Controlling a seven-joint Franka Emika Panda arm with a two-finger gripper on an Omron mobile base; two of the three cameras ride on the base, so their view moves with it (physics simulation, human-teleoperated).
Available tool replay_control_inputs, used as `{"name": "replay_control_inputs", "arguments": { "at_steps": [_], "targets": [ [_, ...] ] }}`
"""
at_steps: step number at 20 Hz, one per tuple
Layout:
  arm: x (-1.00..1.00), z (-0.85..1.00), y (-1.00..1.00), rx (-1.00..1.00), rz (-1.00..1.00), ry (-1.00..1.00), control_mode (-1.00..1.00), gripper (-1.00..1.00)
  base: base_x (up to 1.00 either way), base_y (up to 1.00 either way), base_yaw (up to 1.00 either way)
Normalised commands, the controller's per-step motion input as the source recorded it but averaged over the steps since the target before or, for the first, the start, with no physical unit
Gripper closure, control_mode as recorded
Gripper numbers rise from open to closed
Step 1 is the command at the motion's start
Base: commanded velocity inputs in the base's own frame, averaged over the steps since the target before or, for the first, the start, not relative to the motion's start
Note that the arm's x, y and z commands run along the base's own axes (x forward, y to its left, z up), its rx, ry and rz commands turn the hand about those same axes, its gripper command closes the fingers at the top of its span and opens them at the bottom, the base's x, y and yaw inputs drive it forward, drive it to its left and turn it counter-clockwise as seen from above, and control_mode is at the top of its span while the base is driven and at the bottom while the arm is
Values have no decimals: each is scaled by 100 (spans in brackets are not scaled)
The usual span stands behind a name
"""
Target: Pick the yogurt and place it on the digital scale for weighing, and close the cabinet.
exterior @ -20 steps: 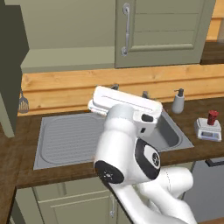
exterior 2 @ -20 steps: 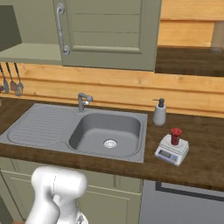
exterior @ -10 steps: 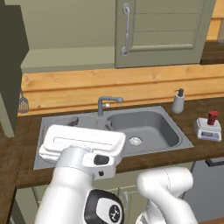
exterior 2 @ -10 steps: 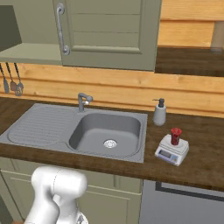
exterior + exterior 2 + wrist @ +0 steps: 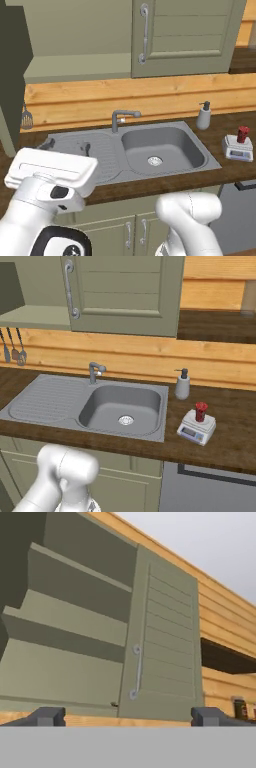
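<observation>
Arm swung left; yogurt [image 5: 201,410] on digital scale [image 5: 196,427]; cabinet [image 5: 80,45] seemingly half open.

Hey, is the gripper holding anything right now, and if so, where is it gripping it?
Nothing is held. The gripper is open with only air between its fingertips, facing the cabinet. The yogurt stands on the digital scale.

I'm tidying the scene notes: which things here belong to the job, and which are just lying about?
Job:
yogurt, standing on the scale
scale
cabinet, left side open
gripper, jaws apart, facing the cabinet

Lying about:
soap dispenser
sink
faucet
hanging utensils
</observation>
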Motion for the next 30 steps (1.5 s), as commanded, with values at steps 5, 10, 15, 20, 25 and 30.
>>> {"name": "replay_control_inputs", "arguments": {
  "at_steps": [5,10,15,20,25,30],
  "targets": [
    [-9,-2,100,-3,-13,-3,-100,-100,0,0,0],
    [0,-5,100,-2,-13,-5,-100,-100,0,0,0],
    [12,-11,95,0,-17,-8,-100,-100,0,0,0],
    [-49,2,34,0,-20,-19,-100,-100,0,0,0],
    [-47,0,45,0,-18,-20,-100,-100,0,0,0],
    [26,0,3,0,-3,-4,-100,-100,0,0,0]
  ]
}}
